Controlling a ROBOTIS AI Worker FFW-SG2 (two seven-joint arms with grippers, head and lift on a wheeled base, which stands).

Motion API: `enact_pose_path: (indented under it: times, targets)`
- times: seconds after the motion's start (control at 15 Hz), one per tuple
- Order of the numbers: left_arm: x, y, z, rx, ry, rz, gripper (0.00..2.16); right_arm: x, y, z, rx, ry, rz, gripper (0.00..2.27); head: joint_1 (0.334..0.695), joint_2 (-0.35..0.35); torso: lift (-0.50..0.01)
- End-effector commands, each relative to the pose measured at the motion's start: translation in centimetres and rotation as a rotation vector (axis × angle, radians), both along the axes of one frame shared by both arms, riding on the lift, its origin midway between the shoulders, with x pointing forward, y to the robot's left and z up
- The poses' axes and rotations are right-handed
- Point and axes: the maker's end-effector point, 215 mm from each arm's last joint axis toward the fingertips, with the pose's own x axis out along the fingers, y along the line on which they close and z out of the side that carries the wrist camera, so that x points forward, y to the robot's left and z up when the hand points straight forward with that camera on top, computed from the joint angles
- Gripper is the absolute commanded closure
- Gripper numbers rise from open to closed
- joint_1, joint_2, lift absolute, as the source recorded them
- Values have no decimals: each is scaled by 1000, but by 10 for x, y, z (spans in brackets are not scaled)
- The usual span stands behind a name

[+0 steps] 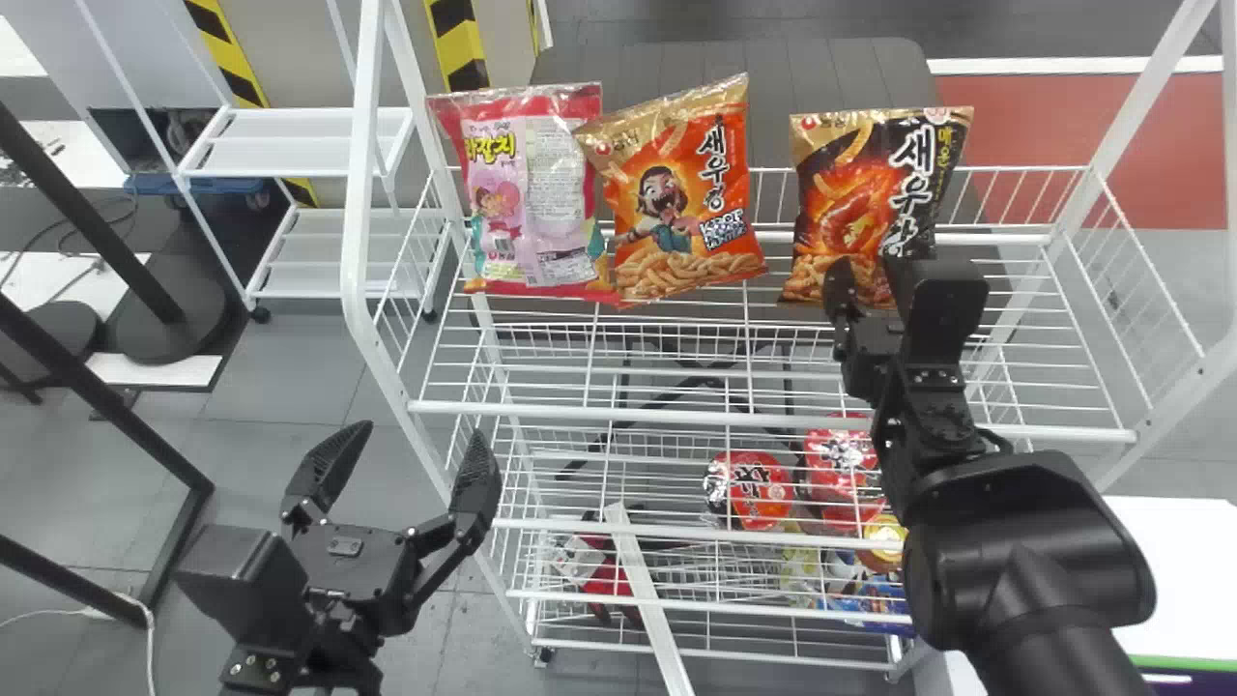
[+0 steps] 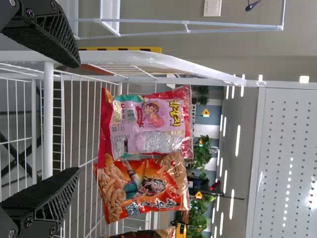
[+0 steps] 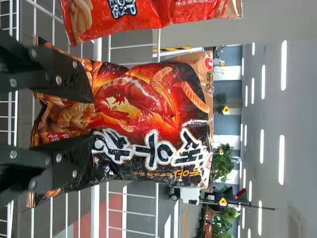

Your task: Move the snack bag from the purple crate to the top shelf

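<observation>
Black-and-orange prawn-snack bag point(image 1: 855, 184) stands on the top shelf point(image 1: 618, 415)! Right gripper point(image 3: 93, 117), fingers apart (placing looks done), should now back clear.

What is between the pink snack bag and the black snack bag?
The orange snack bag: the head view shows it between the pink and black ones, overlapping the pink, a gap before the black.

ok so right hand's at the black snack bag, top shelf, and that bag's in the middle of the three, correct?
Not the middle. Head view has the black snack bag at the right end of the three; the orange bag is the middle one. Rest stands: right hand at the black bag, top shelf.
</observation>
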Motion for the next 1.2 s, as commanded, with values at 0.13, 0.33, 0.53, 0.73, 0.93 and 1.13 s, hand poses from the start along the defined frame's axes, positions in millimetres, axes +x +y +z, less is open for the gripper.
enact_pose_path:
  times: [0.13, 0.33, 0.53, 0.73, 0.93, 1.13]
  targets:
    - [0, 0, 0, 0, 0, 1, 66, 1, 2, 6, 3, -21, 3, 417, 695, 71, 0]
    - [0, 0, 0, 2, 0, 2, 66, 0, 3, 8, -3, -32, 6, 394, 695, 72, 0]
    - [0, 2, 3, 2, -11, 6, 66, -2, 9, 19, -17, -62, 18, 319, 695, 76, 0]
    - [1, 4, 3, 4, -13, 11, 66, -14, 25, 51, -47, -129, 41, 296, 695, 85, 0]
    - [0, 7, 7, 6, -19, 18, 66, -31, 30, 85, -57, -160, 46, 259, 695, 103, 0]
    - [-3, 12, 11, 13, -22, 25, 66, -59, 45, 96, -32, -116, 83, 144, 695, 122, 0]
